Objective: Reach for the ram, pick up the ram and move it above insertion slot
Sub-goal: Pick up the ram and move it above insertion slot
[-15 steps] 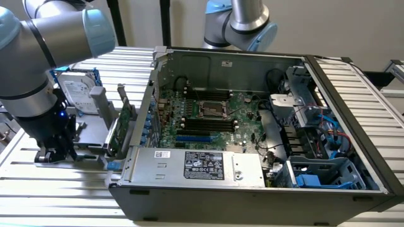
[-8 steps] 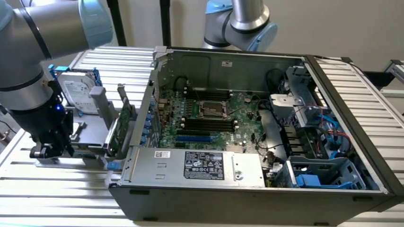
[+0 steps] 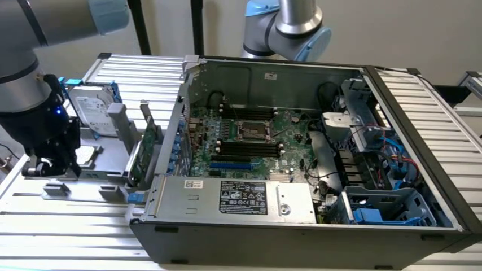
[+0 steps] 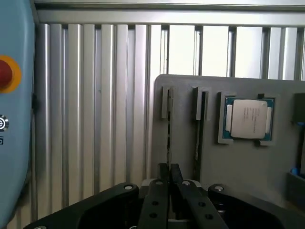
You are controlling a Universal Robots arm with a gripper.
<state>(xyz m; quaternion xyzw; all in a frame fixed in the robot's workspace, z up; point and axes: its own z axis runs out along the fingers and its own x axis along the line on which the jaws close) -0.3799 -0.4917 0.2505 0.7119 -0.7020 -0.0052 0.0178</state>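
- Over the grey tray (image 3: pixel 101 165), at its end on the exterior view's left, the gripper (image 3: pixel 51 168) hangs low, close above the tray's surface.
- Its black fingers (image 4: pixel 162 191) are drawn narrow, nearly together, and they pinch the thin edge of the ram (image 4: pixel 168 138).
- The ram is being lifted on edge out of a holder groove of the tray, seen edge-on in the wrist view as a slim line running from the groove's end tab to the fingertips.
- A second stick (image 4: pixel 198 136) stands in the neighbouring groove of the tray, just beside the first and apart from the fingers.
- A square processor chip (image 4: pixel 249 118) lies flat in its own tray recess, beyond the second stick.
- A silver hard drive (image 3: pixel 94 116) and an upright green expansion card (image 3: pixel 143 149) also stand on the tray.
- The open computer case (image 3: pixel 263 243) sits just beside the tray, on the exterior view's right; the insertion slot (image 3: pixel 249 148) lies among the parallel black sockets on its motherboard, well apart from the gripper.
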